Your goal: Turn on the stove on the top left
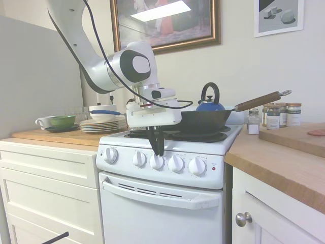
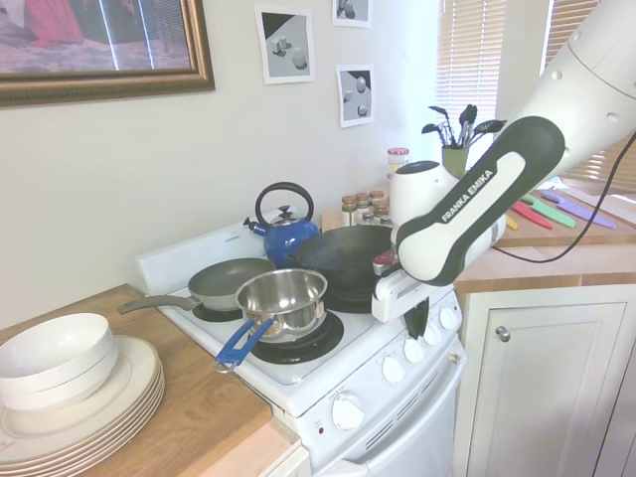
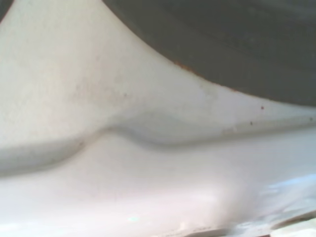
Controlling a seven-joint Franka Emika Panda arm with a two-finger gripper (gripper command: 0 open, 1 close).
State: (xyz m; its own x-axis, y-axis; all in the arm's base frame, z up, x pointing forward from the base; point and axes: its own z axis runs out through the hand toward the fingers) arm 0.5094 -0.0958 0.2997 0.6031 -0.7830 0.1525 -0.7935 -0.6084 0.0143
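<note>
fingers (image 1: 156,146) nearly closed, tips at middle knob (image 1: 157,161) of stove (image 1: 167,203).

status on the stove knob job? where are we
Done: the approach; the gripper hangs at the front panel of the stove, fingertips just above the middle knob of the row of five. In hand: lining up on a knob; the fingers look close together, with no grip visible. Left: grasping and turning the knob. The pictures show no sign that a burner is on, and which knob drives the top left burner can't be read.
</note>
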